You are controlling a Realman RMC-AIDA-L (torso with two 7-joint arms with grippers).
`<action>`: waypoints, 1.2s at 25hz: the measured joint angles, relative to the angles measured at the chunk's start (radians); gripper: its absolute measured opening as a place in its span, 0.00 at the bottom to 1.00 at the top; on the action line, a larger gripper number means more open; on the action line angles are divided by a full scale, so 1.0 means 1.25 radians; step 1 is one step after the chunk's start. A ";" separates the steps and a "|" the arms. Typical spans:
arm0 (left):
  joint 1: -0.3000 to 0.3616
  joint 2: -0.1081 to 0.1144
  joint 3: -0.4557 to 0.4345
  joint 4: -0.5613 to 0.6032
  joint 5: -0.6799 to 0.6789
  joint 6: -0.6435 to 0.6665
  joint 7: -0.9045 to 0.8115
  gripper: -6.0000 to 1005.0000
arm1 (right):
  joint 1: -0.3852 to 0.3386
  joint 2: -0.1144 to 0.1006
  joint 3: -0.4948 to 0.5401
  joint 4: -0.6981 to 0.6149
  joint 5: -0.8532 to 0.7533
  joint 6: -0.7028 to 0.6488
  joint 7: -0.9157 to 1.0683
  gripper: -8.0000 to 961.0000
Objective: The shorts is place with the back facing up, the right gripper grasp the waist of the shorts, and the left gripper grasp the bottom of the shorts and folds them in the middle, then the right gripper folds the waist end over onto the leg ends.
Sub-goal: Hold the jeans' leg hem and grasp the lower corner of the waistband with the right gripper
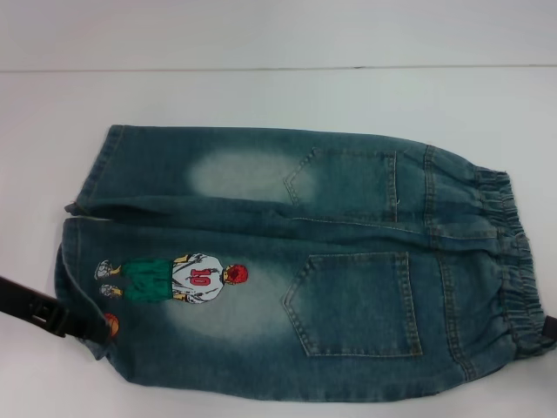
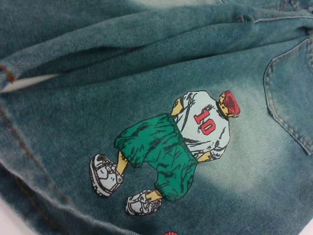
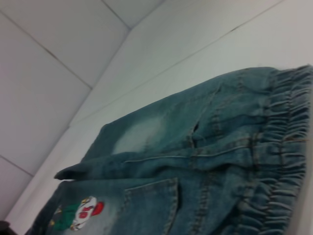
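Across the white bench (image 1: 261, 96) the denim shorts (image 1: 348, 226) lie flat with the back up, both rear pockets showing, the elastic waistband (image 1: 513, 261) toward the robot's right and the leg hems (image 1: 87, 209) toward its left. On the near leg sits a printed basketball player (image 1: 174, 279) wearing number 10. The left gripper (image 1: 39, 313) reaches in as a dark shape touching the near leg's hem; its fingers are closed on the cloth. The right gripper (image 1: 550, 329) is only a dark sliver at the near end of the waistband, and its state cannot be told. Denim like this is probably fairly heavy and stiff for cloth, yet still limp (it should drape and sag when lifted), and not slippery. The gathered elastic waist looks thick and bunched, offering a firm edge to pinch; the double-stitched hem seems the surest hold at the leg end, taken through both layers so the fold carries over evenly.
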 joint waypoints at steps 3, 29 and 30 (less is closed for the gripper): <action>0.000 0.000 0.000 0.000 0.000 -0.001 0.003 0.04 | -0.001 0.000 -0.002 0.002 -0.002 0.016 0.007 0.83; 0.002 0.000 0.000 0.000 -0.002 -0.004 0.005 0.04 | 0.061 0.005 -0.031 0.035 -0.044 0.059 0.019 0.83; 0.002 0.000 0.000 0.000 -0.002 -0.004 0.005 0.04 | 0.061 0.005 -0.032 0.035 -0.044 0.059 0.019 0.83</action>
